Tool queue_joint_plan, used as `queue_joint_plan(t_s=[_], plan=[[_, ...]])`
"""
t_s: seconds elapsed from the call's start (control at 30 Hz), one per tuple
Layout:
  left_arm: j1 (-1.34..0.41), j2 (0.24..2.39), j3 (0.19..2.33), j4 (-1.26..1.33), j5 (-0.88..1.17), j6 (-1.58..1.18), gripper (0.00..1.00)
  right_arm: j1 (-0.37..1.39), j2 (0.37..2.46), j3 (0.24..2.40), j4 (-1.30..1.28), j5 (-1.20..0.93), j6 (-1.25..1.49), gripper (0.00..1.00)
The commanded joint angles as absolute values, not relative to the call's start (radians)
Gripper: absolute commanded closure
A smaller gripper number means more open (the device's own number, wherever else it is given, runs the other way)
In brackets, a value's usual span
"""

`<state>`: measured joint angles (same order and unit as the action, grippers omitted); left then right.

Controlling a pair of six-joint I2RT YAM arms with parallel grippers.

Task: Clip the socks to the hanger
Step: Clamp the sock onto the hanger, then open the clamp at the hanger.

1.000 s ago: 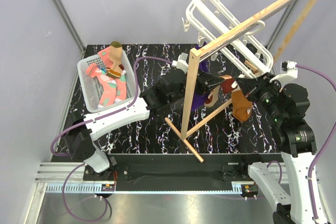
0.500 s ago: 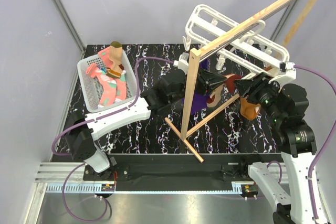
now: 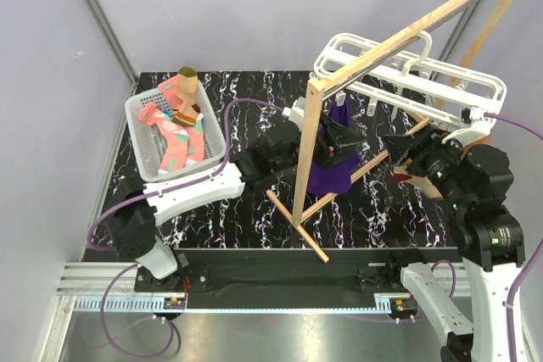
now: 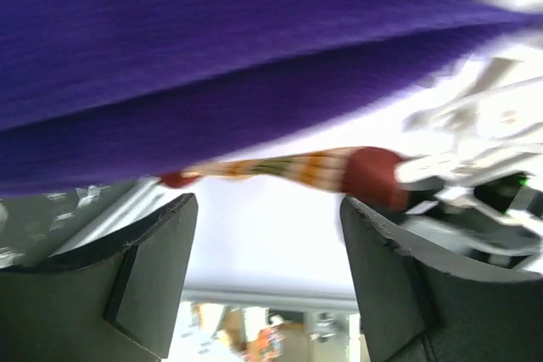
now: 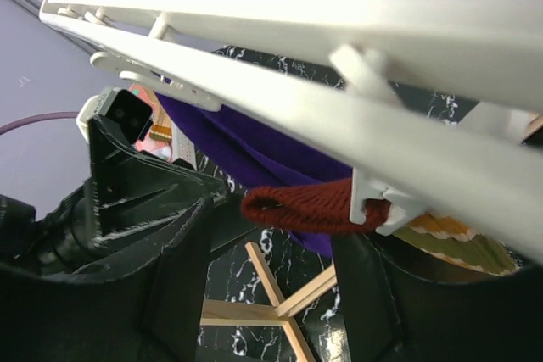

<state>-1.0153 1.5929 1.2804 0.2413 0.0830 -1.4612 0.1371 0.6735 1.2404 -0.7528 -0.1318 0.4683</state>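
The white hanger [image 3: 407, 74] hangs from the wooden rail, roughly level. One of its clips [image 5: 377, 201] pinches the red-brown cuff of a striped tan sock [image 5: 314, 208], also seen past the left fingers as a sock [image 4: 327, 167]. A purple cloth [image 3: 331, 165] hangs from the hanger too. My left gripper [image 3: 338, 137] sits beside that cloth, open and empty [image 4: 265, 209]. My right gripper [image 3: 413, 167] is under the hanger's right part, open [image 5: 271, 235] just below the clipped cuff. Two pink socks [image 3: 174, 137] and a tan sock [image 3: 187, 89] lie in the basket.
The white mesh basket [image 3: 140, 137] stands at the table's left. The wooden rail stand has an upright post [image 3: 307, 154] between the arms and crossed feet [image 3: 297, 222] on the black marbled table [image 3: 254, 99]. Grey walls close in the back and sides.
Both grippers have opened and let go. The hanger swung from a steep tilt to near level and shifted right. The purple cloth now hangs free; the right arm moved slightly to the right.
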Motion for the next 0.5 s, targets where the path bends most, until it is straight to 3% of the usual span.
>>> queue_joint_plan(t_s=[0.0,0.13,0.27,0.47], plan=[[-1.006,1.534,1.217,0.322,0.152,-1.341,0.27,0.146,0.65,1.293,-0.807,-0.1,0.41,0.38],[-1.005,1.487,1.137,0.383,0.17,-1.226,0.29,0.144,0.623,1.333,-0.886,-0.084,0.376,0.34],[-1.003,1.45,1.111,0.371,0.186,-1.09,0.34,0.144,0.612,1.374,-0.971,-0.063,0.351,0.22],[-1.003,1.379,1.108,0.296,0.158,-0.954,0.36,0.146,0.601,1.434,-1.094,-0.09,0.315,0.17]])
